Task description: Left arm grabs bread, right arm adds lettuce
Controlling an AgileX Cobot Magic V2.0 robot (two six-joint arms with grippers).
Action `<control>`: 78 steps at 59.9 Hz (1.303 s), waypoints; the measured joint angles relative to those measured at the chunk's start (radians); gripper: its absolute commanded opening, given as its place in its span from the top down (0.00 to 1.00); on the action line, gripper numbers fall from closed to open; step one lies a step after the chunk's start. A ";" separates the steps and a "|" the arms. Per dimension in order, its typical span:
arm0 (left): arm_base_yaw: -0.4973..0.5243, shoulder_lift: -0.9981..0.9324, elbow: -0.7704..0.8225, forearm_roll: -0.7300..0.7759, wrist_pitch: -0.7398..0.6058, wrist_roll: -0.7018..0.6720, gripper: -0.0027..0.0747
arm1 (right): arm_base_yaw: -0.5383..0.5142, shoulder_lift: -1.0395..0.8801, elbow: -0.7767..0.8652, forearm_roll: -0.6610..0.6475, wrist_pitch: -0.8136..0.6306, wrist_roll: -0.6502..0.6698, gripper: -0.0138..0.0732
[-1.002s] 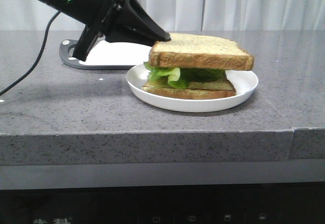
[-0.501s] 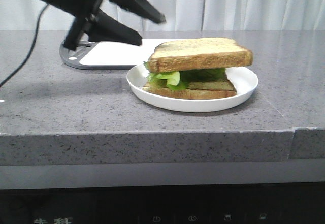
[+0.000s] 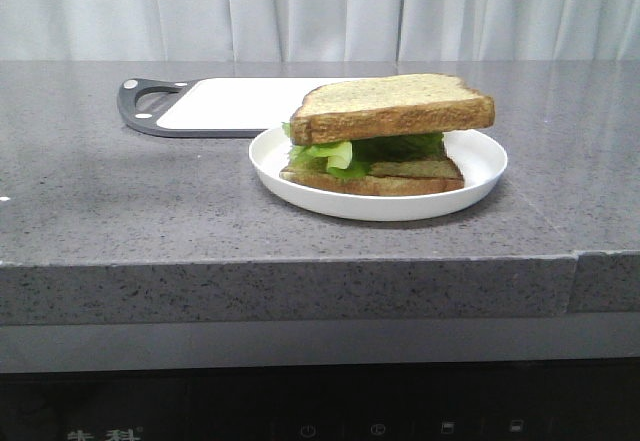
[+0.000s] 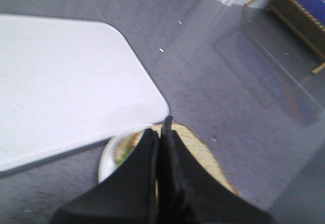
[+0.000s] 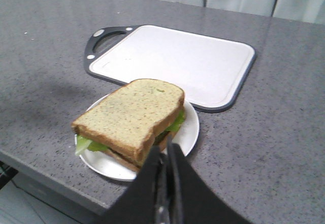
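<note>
Now, far left on the grey counter (image 3: 130, 211) lies the white cutting board (image 3: 235, 104), flat, its dark handle loop pointing left. Just right of it and nearer to us sits the white plate (image 3: 480, 176), its far rim close to the board's near edge. On that plate, a stacked sandwich: the thinner slice (image 3: 375, 183) at the bottom, the lettuce (image 3: 345, 153) ruffling out on the left side between the layers, and the bread (image 3: 392, 106) on top, thick and golden-crusted, resting a little tilted with its right end higher and overhanging the bottom slice. Nothing is touching it; no arm shows in the front view at all.

Over to the wrist cameras. The left gripper (image 4: 161, 135) is up above the table, its black fingers pressed together with nothing between them, and past the tips you see the plate's rim and a corner of the bread, with the board beyond. The right gripper (image 5: 165, 155) also has its fingers closed tight and empty, hanging above the near side of the plate, clear of the sandwich, with lettuce peeking out from under the top slice on both sides.
</note>
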 measured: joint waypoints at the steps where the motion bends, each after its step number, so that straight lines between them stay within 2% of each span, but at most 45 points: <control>1: 0.000 -0.035 0.019 0.032 -0.034 0.000 0.99 | -0.006 -0.002 0.002 0.000 -0.005 0.000 0.91; 9: 0.000 -0.221 0.138 0.177 -0.162 0.002 0.99 | -0.025 -0.053 0.043 0.000 -0.039 0.002 0.91; 19: 0.000 -0.494 0.369 0.315 -0.297 0.002 0.99 | -0.026 -0.195 0.143 0.000 -0.095 0.002 0.91; 38: 0.000 -0.936 0.735 0.341 -0.338 0.004 0.99 | -0.027 -0.417 0.263 0.000 -0.102 0.002 0.91; 53: 0.000 -1.093 0.776 0.339 -0.338 0.004 0.99 | -0.027 -0.426 0.265 0.000 -0.102 0.004 0.91; 78: 0.000 -1.097 0.777 0.339 -0.340 0.006 0.99 | -0.027 -0.426 0.265 0.000 -0.102 0.004 0.91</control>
